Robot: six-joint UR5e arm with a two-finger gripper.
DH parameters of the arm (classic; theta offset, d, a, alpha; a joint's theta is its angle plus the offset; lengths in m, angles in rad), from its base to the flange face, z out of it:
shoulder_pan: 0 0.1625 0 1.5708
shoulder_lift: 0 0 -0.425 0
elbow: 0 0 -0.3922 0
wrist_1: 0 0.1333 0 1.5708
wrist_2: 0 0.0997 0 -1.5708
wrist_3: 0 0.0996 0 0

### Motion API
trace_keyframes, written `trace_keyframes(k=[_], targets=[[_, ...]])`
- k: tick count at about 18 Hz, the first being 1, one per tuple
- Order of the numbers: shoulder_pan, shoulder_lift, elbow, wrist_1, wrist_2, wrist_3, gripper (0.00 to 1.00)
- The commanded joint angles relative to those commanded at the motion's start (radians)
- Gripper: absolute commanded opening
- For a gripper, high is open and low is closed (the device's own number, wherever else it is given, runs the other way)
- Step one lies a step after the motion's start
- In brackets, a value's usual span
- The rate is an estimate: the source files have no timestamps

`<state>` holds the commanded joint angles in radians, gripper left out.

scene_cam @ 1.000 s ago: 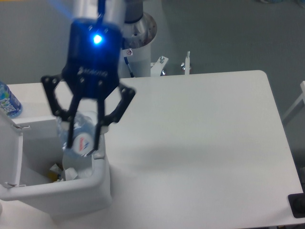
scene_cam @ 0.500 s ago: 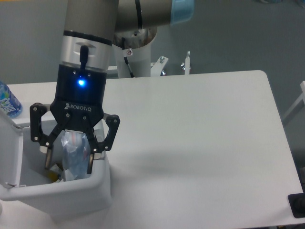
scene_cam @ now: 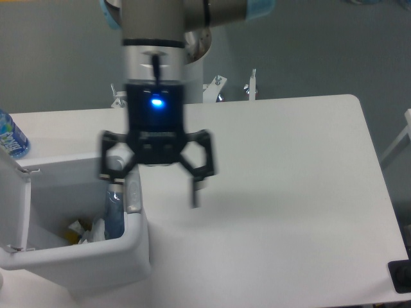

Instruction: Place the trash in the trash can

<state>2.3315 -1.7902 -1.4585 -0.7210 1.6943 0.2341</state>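
Observation:
The trash can (scene_cam: 96, 256) stands at the table's front left with its lid (scene_cam: 14, 202) swung open to the left and its grey oval button (scene_cam: 133, 192) on the right rim. The clear bluish plastic bottle (scene_cam: 115, 217) stands inside the can against the right wall. The crumpled white wrapper (scene_cam: 80, 229) lies on the can's floor beside it. My gripper (scene_cam: 154, 191) is open and empty, blurred by motion. It hangs over the can's right rim, one finger over the can and the other over the table.
A blue-labelled water bottle (scene_cam: 10, 136) stands at the table's far left edge behind the can. The robot's base column (scene_cam: 189, 70) rises behind the table's back edge. A black object (scene_cam: 401, 276) sits at the front right corner.
My gripper opened and let go of the bottle, which dropped into the can. The gripper also came down and moved right, from over the can to over its right rim.

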Motion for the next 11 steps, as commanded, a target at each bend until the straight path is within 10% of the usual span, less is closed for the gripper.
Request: trace_keyframes(k=[5,11], targets=[[0.06,0.038,-0.124,-0.032,0.223,0.336,1.0],[0.092,0.144,-0.149,-0.287,0.199,0.462,1.0]])
